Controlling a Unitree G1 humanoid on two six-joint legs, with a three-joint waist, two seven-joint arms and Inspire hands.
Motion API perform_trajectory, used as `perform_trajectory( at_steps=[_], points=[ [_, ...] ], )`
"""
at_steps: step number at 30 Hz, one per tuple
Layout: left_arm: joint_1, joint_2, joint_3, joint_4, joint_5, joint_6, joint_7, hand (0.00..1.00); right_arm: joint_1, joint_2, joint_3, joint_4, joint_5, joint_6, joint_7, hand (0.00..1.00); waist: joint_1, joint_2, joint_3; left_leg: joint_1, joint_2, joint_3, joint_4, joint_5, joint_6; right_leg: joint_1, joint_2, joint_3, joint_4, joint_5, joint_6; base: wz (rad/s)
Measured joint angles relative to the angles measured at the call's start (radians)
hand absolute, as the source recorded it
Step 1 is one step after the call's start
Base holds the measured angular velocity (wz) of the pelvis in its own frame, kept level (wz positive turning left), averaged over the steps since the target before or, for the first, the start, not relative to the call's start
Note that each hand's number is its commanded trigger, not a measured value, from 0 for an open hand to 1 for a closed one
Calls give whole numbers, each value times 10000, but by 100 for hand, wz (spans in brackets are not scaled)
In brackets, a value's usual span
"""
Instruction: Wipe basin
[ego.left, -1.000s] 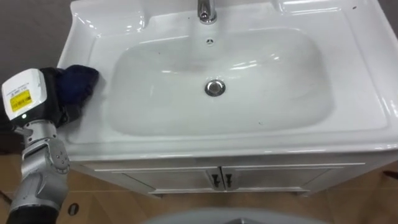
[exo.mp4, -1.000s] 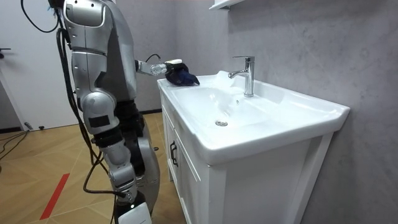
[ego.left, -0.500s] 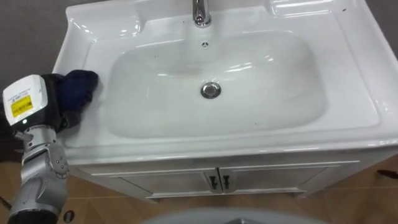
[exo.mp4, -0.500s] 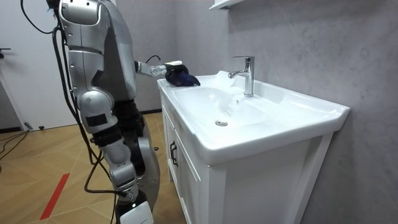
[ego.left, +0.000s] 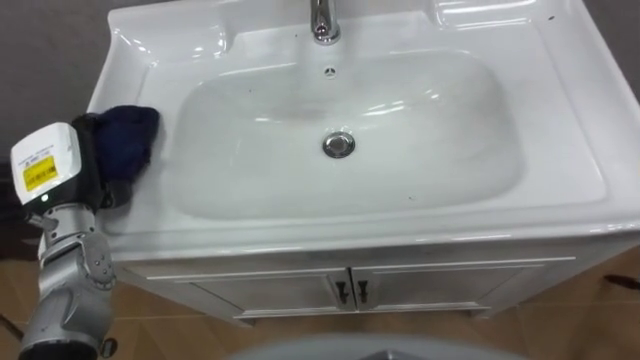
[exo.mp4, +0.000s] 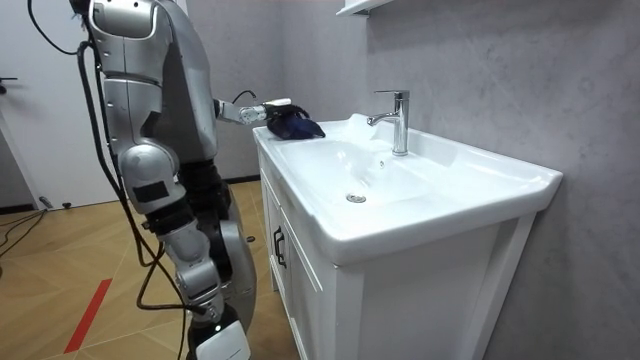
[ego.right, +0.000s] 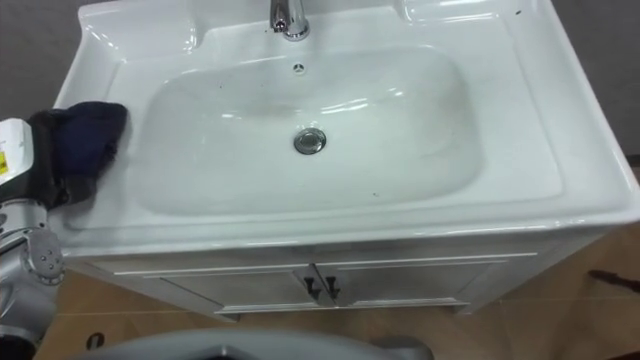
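Dark blue, the cloth (ego.left: 130, 135) lies bunched on the left rim of the white basin (ego.left: 560, 150) in the left eye view. The left hand (ego.left: 92, 160) is against its near side. Whether that hand grips the cloth, only rests on it or is letting it go I cannot tell, since the cloth covers its front. Against half a second ago, hand and cloth have crept only a touch along the rim and the cloth has not entered the bowl. The bowl is bare but for the drain (ego.left: 339, 145) at its middle and a few dark specks (ego.left: 412, 197) near the front wall, while the tap (ego.left: 322, 18) stands at the back edge. In the room view the robot stands before the doors of the white cabinet (exo.mp4: 400, 300), left arm stretched to the cloth (exo.mp4: 297, 124) on the far corner of the rim. The tap (exo.mp4: 398, 120) rises over the bowl, the one thing a sweep must go round. A shelf (exo.mp4: 355, 6) hangs above, with wooden floor (exo.mp4: 60, 250) below. The right eye view shows the cloth (ego.right: 88, 135) well apart from the drain (ego.right: 310, 140).
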Motion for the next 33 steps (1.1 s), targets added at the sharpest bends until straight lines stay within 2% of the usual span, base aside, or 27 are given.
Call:
perform_trajectory(
  at_steps=[2,8,16,26,33],
  points=[
    [0,-82,40,-229,-24,-15,2,0,-2,33,0,4,-1,-3,-46,0,27,-53,-6,-14,0,4,3,0,0,-9,1,6,-6,-1,1,0],
    [-10,-80,143,-693,-105,-301,37,0,-59,84,5,2,39,-122,-173,0,11,-84,-9,-22,0,5,7,-1,0,16,2,13,-3,3,3,0],
    [-11,-79,172,-1011,-1124,-786,456,0,-83,84,5,-11,71,-349,-446,0,-7,-58,15,-15,-4,7,-9,-1,0,47,0,13,-38,4,5,0],
    [-17,-74,172,-1096,-1446,-1134,562,0,-150,90,77,-13,89,-494,-453,0,19,-50,72,-94,-7,2,-1,-1,0,-42,5,12,-45,2,9,0],
    [-52,-71,13,-1704,-4289,-1221,567,0,-143,176,347,109,382,-463,-598,0,37,40,107,-142,-7,-24,9,-1,0,-68,0,-3,-69,4,6,0]
  ],
)
